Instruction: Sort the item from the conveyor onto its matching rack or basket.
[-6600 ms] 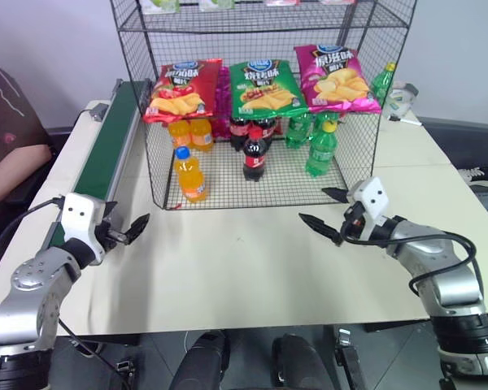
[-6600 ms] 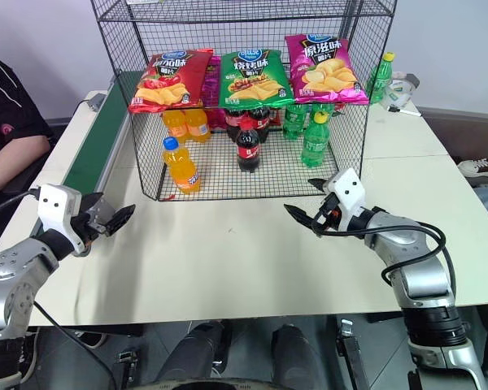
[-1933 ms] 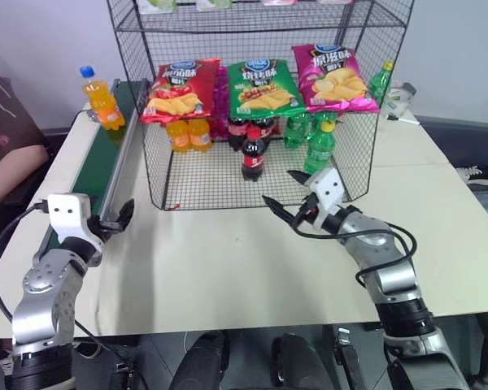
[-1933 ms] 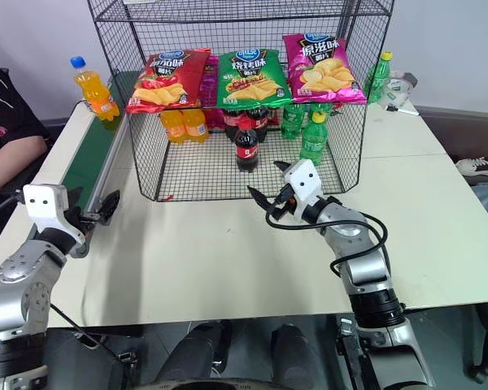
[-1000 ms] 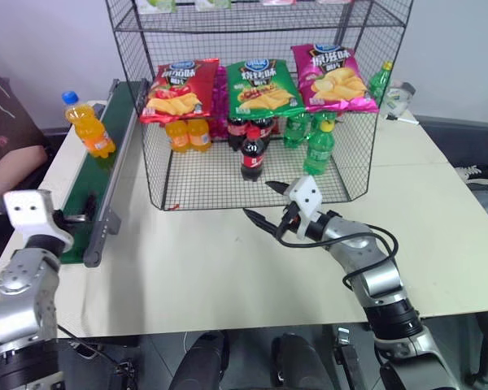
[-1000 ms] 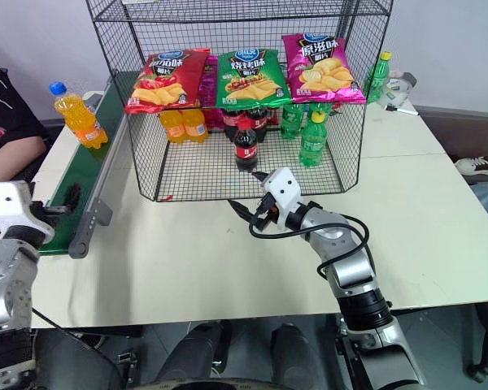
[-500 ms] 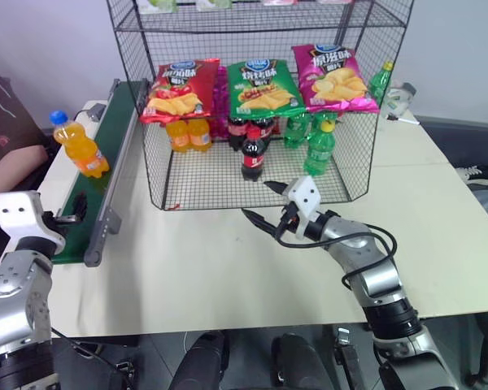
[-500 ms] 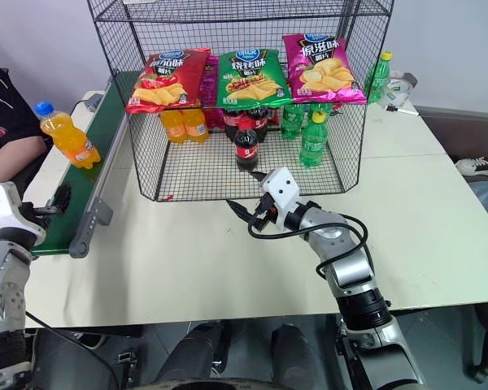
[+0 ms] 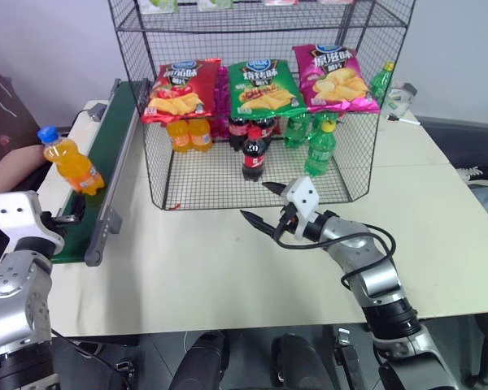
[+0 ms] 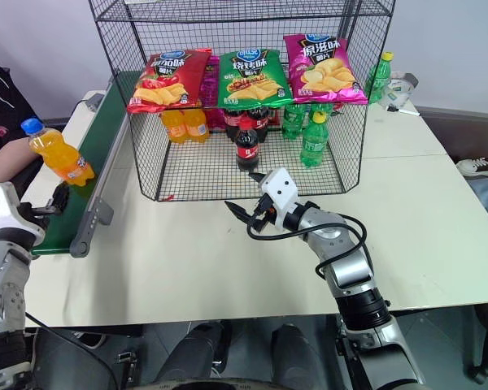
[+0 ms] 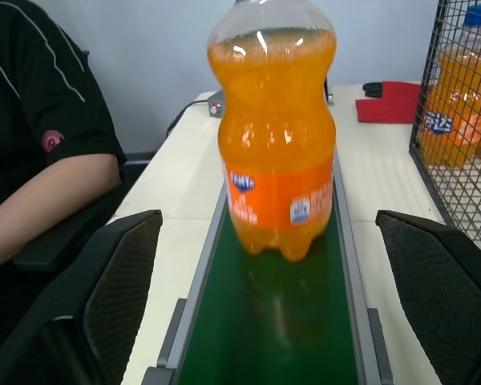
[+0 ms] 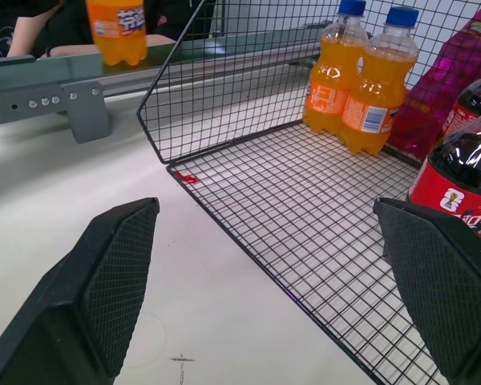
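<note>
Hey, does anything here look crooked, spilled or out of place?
Nothing is spilled or damaged. The orange soda bottle on the conveyor appears to lean in the head views, though it looks upright from the left wrist. A lone green bottle stands outside the rack.

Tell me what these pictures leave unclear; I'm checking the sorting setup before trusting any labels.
- Orange soda bottle: the left wrist view's top edge cuts off its cap.
- Rack: upper shelves cut off by the head views' top edge; items there unidentifiable.
- Two orange bottles at the rack's back: tops hidden behind the red chip bag.
- Conveyor: its far end disappears behind the rack.
</note>
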Controlling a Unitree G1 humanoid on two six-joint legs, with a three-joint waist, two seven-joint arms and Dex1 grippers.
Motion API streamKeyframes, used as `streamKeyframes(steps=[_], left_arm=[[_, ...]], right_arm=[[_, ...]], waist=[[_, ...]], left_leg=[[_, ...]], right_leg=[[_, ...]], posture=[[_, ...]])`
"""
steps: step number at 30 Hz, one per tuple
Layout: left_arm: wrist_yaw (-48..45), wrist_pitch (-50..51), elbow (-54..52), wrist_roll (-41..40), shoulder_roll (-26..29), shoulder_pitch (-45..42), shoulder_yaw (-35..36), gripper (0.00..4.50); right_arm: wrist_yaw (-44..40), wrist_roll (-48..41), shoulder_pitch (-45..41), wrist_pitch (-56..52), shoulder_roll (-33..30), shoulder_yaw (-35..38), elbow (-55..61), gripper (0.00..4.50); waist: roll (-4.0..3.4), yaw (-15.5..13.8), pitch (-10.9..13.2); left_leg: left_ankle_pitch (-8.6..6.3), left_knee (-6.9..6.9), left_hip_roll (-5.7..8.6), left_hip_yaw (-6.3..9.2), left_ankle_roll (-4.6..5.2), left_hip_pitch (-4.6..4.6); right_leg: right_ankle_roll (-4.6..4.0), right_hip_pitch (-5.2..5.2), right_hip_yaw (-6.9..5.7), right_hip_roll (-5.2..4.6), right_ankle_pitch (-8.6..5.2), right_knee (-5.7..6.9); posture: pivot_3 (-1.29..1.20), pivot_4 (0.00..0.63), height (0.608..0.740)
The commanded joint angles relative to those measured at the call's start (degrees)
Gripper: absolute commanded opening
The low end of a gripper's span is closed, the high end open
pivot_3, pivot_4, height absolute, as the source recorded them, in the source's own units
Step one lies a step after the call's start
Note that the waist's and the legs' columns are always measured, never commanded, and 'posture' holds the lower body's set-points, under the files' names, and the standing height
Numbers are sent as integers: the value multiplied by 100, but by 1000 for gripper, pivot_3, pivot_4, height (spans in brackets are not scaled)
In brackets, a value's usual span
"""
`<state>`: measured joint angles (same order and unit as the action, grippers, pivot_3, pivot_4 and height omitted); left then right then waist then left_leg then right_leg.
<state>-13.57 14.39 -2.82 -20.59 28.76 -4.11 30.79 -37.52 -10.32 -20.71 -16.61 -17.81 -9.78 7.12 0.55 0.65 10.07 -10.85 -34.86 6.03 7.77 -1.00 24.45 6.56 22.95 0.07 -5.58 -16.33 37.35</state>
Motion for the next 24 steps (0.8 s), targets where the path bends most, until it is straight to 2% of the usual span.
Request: streamKeyframes(steps=[1, 22, 24], left_arm=[[8, -136, -172, -38, 72, -1, 194, 4478], [-127, -130, -129, -344, 36, -50, 276, 4478], [-126, -136, -133, -352, 7, -35, 291, 3977]], right_arm=[[-15, -70, -101, 69, 59, -7, 231, 4500], [3, -77, -22, 5, 110, -154, 344, 4500], [3, -80, -12, -3, 103, -152, 357, 4500]], waist=[[0, 0, 0], [0, 1, 0], [0, 1, 0]], left_leg=[[0, 0, 0, 0, 0, 0], [0, 0, 0, 0, 0, 0], [0, 0, 0, 0, 0, 0]], right_leg=[[0, 0, 0, 0, 0, 0], [0, 1, 0, 0, 0, 0], [0, 1, 0, 0, 0, 0]], posture=[[0, 150, 740], [0, 150, 740], [0, 150, 740]])
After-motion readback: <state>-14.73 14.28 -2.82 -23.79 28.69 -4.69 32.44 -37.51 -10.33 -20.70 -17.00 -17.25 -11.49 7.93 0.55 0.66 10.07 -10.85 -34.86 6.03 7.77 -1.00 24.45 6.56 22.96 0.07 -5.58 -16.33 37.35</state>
